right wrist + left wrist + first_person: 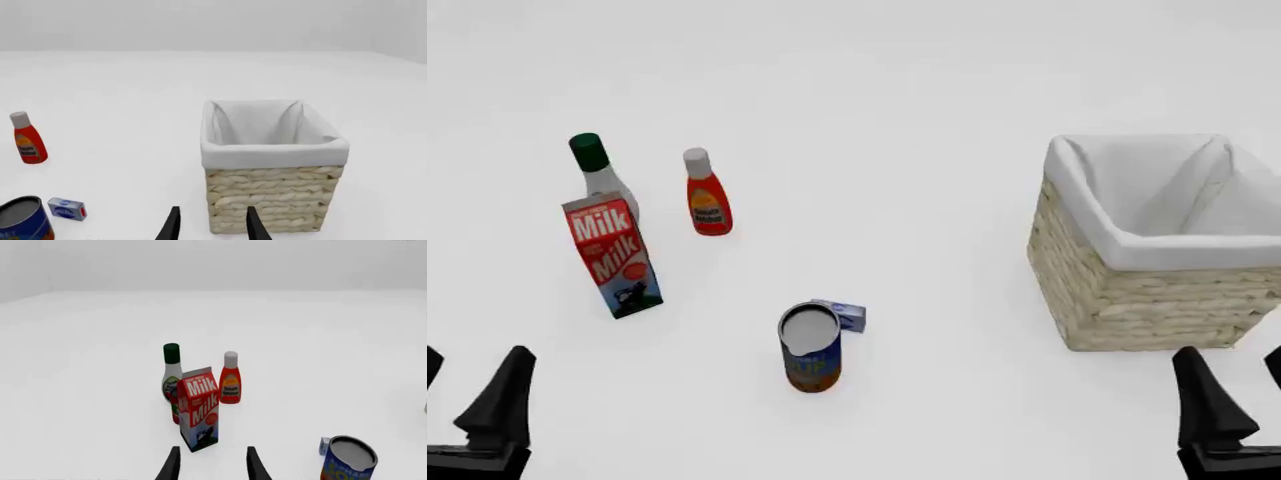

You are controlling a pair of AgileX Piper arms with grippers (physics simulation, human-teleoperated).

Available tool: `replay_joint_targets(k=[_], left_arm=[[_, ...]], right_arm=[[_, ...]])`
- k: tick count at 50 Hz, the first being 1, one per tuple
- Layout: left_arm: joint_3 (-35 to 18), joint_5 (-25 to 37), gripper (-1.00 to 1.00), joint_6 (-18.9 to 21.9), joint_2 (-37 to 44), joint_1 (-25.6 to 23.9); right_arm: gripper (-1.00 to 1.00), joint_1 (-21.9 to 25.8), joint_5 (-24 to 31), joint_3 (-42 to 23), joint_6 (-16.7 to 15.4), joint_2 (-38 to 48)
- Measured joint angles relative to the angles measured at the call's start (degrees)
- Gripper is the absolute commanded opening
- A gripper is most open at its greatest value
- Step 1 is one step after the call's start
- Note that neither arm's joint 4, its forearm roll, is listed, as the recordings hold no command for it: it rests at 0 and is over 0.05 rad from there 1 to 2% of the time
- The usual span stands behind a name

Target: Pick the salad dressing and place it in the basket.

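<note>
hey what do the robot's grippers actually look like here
Both the left gripper and right gripper have two slim, matte black fingers tapering to pointed tips. No cables or markings show on them. The arms behind them are out of view.

The left black two-fingered gripper (465,400) sits in the front view's lower left corner, fingers apart and empty, tips pointing up the frame. The right black two-fingered gripper (1241,395) mirrors it in the lower right corner, likewise spread and holding nothing.
</note>
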Motion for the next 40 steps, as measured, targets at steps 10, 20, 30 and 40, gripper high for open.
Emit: replay_joint_targets(k=[10,20,30,40], left_arm=[[-0.4,-0.9,1.00,-0.5,0.9,0.6],[-4.8,-9.3,1.00,-0.8,14.6,2.0],[-11.8,-19.1,1.00,-1.9,32.3,3.6],[-21.3,-21.5,1.00,-2.4,44.6,4.2]], right_arm=[[1.00,0.6,0.4,-0.2,0.3,-0.1],[1.00,1.3,0.3,-0.4,0.4,-0.1],[1.00,1.7,-0.1,-0.4,0.4,-0.1],[1.00,2.1,-0.3,-0.4,0.3,0.2]])
